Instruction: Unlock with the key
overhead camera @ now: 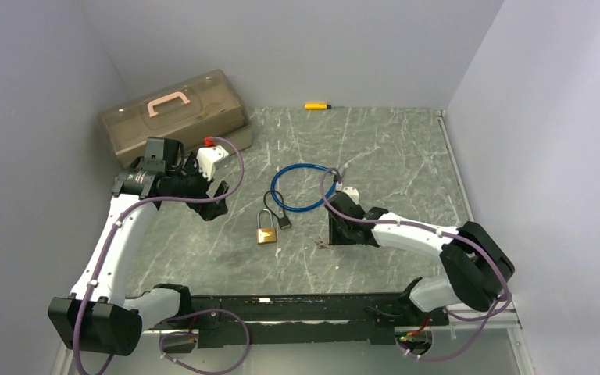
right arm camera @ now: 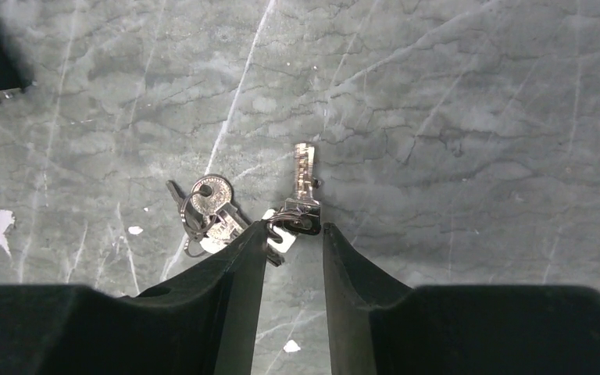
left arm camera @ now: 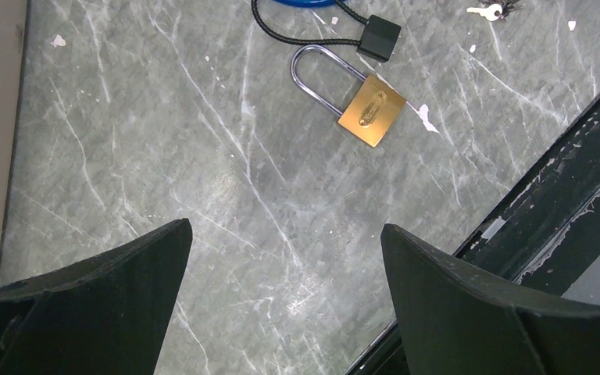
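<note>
Key [right arm camera: 305, 168] is lying on the marble table [right arm camera: 476, 117], dead centre of the right wrist view. Its blade is pointing at the top of the frame and its head is sitting between the right gripper [right arm camera: 294, 228] tips. The jaws are standing slightly apart, and honestly I can't tell if they're pinching it. The rest of the bunch [right arm camera: 207, 205] is half hiding under the finger on the frame's left. The brass padlock [overhead camera: 266, 230] is lying mid-frame in the top view. The left gripper [left arm camera: 285, 226] is hanging wide open, holding nothing.

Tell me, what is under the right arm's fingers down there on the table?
A bunch of silver keys on the marble table; one key sticks out beyond the fingers. Their tips cover part of the bunch, so any grip is unclear.
</note>
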